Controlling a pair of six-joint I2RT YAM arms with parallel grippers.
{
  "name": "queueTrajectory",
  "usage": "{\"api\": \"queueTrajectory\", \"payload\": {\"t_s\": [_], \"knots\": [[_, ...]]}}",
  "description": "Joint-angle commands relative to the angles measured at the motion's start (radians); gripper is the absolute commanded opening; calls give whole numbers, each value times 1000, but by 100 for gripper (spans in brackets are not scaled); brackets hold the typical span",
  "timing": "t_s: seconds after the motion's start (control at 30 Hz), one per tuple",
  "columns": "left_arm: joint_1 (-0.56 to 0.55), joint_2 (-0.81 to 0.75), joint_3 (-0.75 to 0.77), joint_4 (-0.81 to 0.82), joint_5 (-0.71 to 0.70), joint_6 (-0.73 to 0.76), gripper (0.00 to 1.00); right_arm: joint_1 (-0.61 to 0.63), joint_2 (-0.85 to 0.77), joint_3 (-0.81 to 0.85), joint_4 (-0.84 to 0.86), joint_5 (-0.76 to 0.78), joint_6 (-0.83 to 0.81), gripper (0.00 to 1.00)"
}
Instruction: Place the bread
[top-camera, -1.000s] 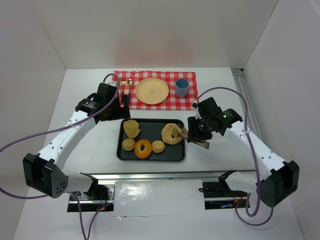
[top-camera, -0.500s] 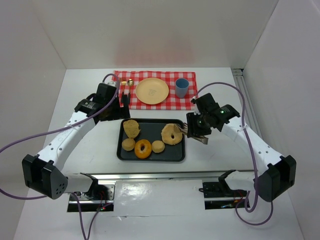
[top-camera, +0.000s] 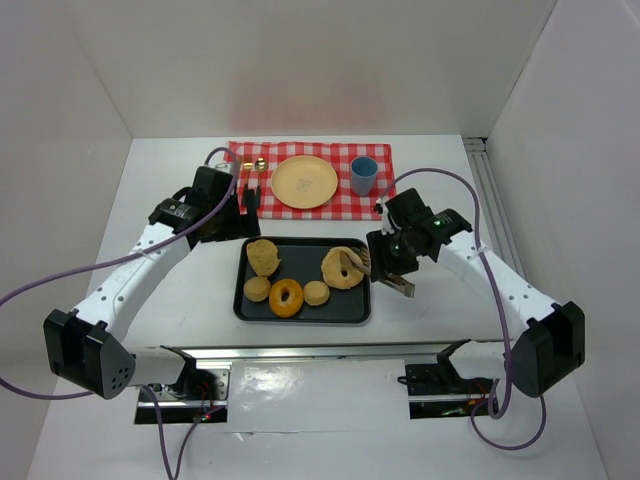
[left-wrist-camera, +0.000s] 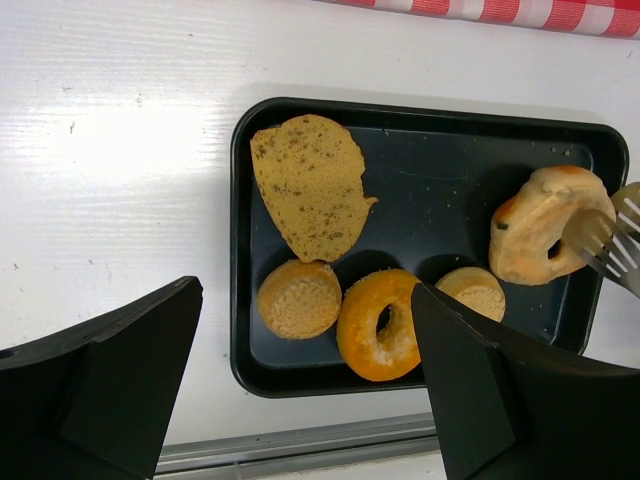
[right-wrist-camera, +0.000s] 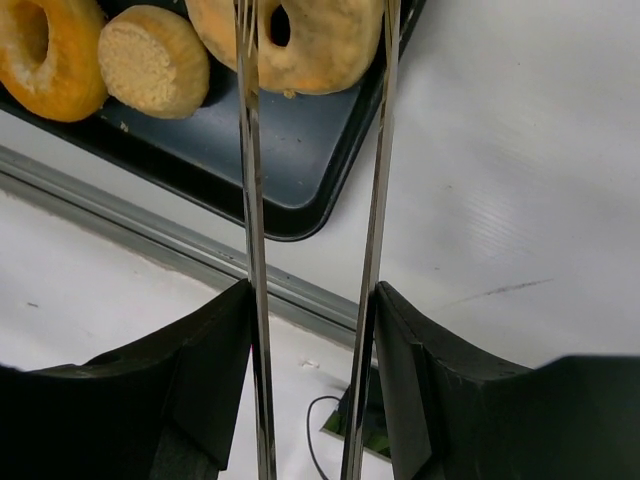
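The right tool (right-wrist-camera: 312, 295) is clamped on metal tongs (right-wrist-camera: 251, 200) whose tips reach the bagel (top-camera: 343, 268), which lies flat at the right end of the dark tray (top-camera: 340, 305) on the table (top-camera: 200, 300), while the left tool (top-camera: 248, 203) hangs wide open and empty beyond the tray's far-left corner.

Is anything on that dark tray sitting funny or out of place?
The pale bagel at the right end of the tray looks to be lying flat. Metal tongs, held in the right hand, are open at its edge. Nothing looks spilled.
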Motion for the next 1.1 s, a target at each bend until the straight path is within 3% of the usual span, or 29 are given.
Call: {"api": "queueTrajectory", "payload": {"t_s": [0.0, 0.27, 0.43, 0.47, 0.6, 0.87, 1.07], "knots": [[3, -19, -17, 11, 7, -24, 99, 8, 7, 26, 60, -43, -48, 57], [3, 1, -8, 11, 27, -24, 98, 17, 52, 35, 69, -21, -59, 61], [3, -9, -8, 11, 27, -24, 98, 17, 40, 47, 48, -32, -59, 35], [3, -9, -8, 11, 27, -24, 98, 17, 30, 47, 48, -32, -59, 24], [3, -9, -8, 11, 27, -34, 98, 17, 21, 101, 13, -23, -59, 0], [3, 1, -17, 22, 9, -64, 98, 28, 21, 267, -32, 6, -50, 0], [24, -27, -8, 13, -4, -74, 98, 39, 139, 359, 187, 90, 47, 0]]}}
